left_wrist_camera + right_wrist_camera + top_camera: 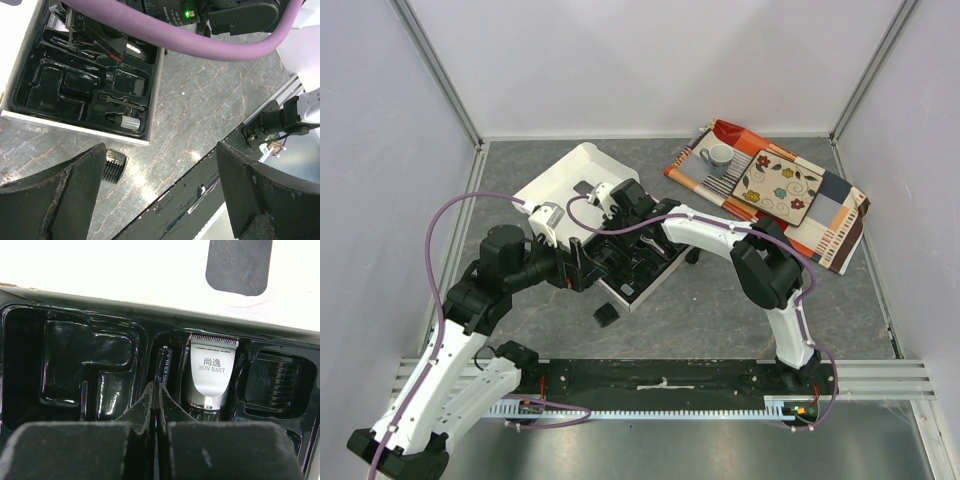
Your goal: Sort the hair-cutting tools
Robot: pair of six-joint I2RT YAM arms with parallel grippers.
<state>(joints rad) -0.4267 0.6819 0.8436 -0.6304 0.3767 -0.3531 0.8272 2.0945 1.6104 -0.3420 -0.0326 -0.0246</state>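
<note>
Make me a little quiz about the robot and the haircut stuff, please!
1. True or false: the right gripper is shut.
2. Fill the gap: the clipper lies in the black ____ inside the white box.
3. Pick one: where is the loose comb attachment?
A. on top of the clipper
B. on the table, beside the white box
C. in the right gripper

Key: 1 true; 2 tray; 3 B.
</note>
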